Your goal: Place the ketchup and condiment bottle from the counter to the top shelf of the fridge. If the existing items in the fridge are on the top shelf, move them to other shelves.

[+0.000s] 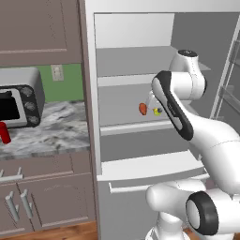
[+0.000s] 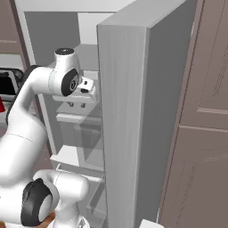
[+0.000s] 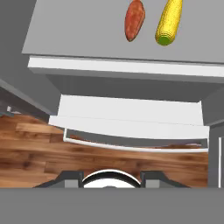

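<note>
The fridge (image 1: 93, 70) stands open, and the arm reaches into it at the height of the middle shelf (image 1: 131, 127), where an orange-red oblong food (image 1: 142, 109) and a yellow corn-like piece (image 1: 156, 111) lie side by side, close together but apart. In the hand view the same two foods, the orange-red one (image 3: 134, 19) and the corn (image 3: 169, 22), lie on a flat grey shelf slab (image 3: 65, 39) with a pale front edge, and a lower shelf and a pale drawer front sit beneath it over the wooden floor (image 3: 35, 148). The top shelf (image 1: 126, 78) runs above the foods in the left base view. The gripper (image 2: 84, 87) is partly hidden behind the arm's wrist and the open fridge door (image 2: 124, 124), but the hand view shows that its fingers are spread. The ketchup (image 1: 4, 132) stands on the counter (image 1: 51, 136) at the far left, just in front of a silver microwave (image 1: 21, 96), well apart from the fridge. The door blocks most of the interior in the right base view.
</note>
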